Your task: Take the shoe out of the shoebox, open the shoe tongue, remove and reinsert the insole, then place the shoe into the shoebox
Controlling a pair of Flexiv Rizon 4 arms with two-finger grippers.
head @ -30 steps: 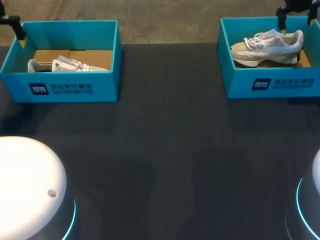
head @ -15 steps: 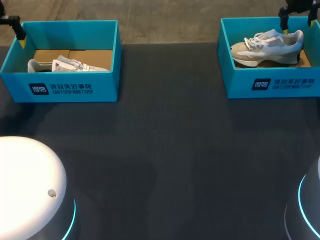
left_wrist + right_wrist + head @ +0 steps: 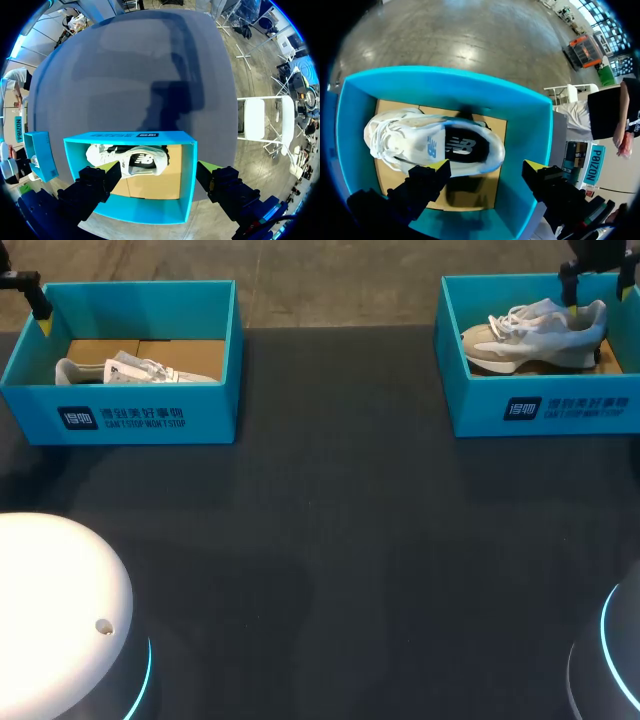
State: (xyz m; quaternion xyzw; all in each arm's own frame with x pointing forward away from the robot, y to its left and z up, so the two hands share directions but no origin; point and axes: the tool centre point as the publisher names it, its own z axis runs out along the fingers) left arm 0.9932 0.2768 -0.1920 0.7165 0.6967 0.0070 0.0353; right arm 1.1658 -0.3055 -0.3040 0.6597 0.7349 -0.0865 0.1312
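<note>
Over the shoe (image 3: 432,142), right gripper (image 3: 486,166) wide-spread, empty.

You are seeing a turquoise left shoebox (image 3: 215,410) and right shoebox (image 3: 475,405), a white-and-beige right sneaker (image 3: 530,335), a dark grey table (image 3: 340,540).

Left gripper (image 3: 159,168) hangs over a turquoise shoebox (image 3: 145,211), jaws spread wide | white shoe (image 3: 125,156) stands upright on the box's cardboard floor (image 3: 150,186), beneath the gripper | dark table (image 3: 150,75) stretches ahead | second shoebox (image 3: 39,156) well off to one side
</note>
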